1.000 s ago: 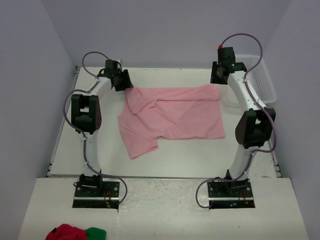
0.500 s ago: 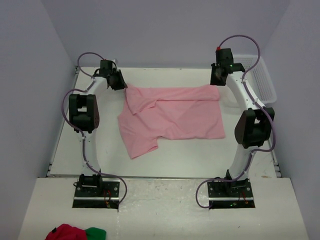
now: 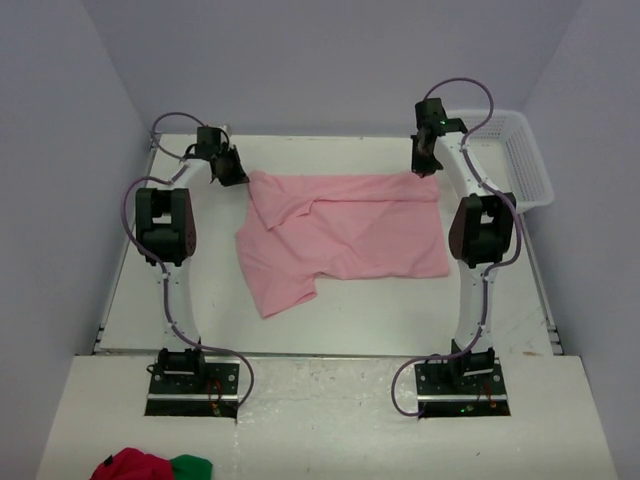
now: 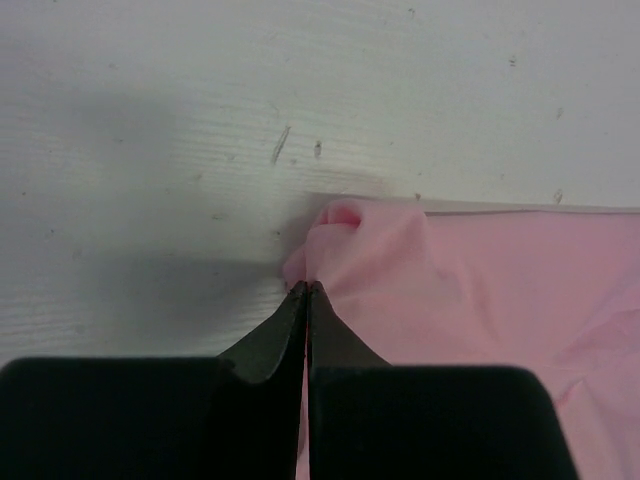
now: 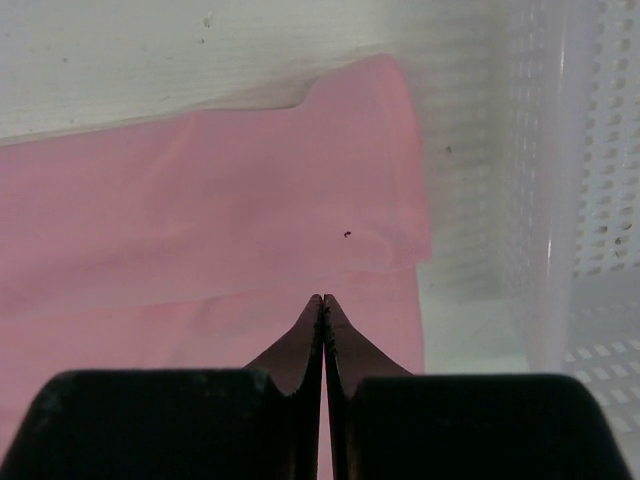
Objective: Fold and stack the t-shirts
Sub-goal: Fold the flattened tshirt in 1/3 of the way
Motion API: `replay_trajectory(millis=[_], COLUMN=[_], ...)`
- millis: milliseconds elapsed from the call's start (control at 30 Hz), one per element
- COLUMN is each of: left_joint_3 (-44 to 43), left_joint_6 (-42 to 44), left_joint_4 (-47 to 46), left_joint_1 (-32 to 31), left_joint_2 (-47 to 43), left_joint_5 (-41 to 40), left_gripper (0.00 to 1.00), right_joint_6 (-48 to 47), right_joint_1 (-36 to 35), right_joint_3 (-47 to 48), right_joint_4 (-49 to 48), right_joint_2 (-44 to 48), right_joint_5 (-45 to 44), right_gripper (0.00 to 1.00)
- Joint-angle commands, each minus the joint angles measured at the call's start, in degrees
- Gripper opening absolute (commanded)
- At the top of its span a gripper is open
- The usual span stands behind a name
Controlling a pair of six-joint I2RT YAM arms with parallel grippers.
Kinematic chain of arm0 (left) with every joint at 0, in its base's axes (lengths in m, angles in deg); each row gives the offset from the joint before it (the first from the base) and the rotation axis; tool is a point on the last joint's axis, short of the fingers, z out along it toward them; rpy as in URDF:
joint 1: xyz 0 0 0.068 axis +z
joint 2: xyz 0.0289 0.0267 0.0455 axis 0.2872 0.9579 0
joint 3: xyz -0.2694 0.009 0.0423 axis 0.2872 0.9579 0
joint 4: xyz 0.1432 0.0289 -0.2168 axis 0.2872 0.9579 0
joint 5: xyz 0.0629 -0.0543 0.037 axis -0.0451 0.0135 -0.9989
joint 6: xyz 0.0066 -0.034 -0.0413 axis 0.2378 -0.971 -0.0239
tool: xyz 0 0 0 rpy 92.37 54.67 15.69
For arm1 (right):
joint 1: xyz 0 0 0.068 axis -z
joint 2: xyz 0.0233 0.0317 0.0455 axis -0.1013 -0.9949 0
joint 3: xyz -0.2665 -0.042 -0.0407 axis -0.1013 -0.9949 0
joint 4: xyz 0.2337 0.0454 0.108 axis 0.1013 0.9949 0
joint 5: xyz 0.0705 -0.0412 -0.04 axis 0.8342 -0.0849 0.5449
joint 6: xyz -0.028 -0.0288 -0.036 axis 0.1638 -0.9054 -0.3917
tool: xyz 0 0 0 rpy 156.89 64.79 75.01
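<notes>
Though faint overhead, t-shirt (image 4: 500, 300) beside fingers (image 4: 268, 348)

Pink t-shirt (image 3: 345, 235) on white table (image 3: 400, 320)

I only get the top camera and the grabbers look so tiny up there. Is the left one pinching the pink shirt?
Observer: No. In the left wrist view the left gripper is shut beside a bunched-up corner of the pink shirt.
Operator: What about the right one?
Observer: The right wrist view shows the right gripper shut, its tips above the shirt near its edge. No cloth is caught between them.
Operator: Is the shirt clean there?
Observer: Almost. A tiny dark speck sits on the cloth just ahead of those tips.
</notes>
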Motion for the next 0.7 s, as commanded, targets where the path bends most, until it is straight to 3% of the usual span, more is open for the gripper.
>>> replay_trajectory(millis=[0,367,567,633,667], left_joint_3=[2.24,5.05,11.29,12.17,12.0], left_joint_6=[1.6,1.17,-1.64,-2.52,-2.61], left_joint_4=[-2.26,-2.7,-11.21,-12.89,-12.98], left_joint_1=[3.22,6.93,6.32,5.44,5.0], left_joint_2=[-2.02,-5.88,-13.08,-15.19,-15.64], left_joint_5=[-0.46,-2.92,5.25,8.93,8.94], left_gripper=[0.0,0.0,0.0,0.18,0.18], right_joint_6=[-0.48,-1.97,-1.36,-1.27,-1.36], right_joint_1=[0.19,2.04,2.83,3.53,3.53], right_joint_3=[4.55,5.52,4.64,5.6,5.87], right_joint_4=[1.52,1.44,-0.41,-0.23,0.03], right_joint_2=[-1.57,-5.27,-4.3,-4.74,-4.92], right_joint_5=[-1.35,-1.61,-1.89,-0.13,0.14], right_gripper=[0.0,0.0,0.0,0.0,0.0])
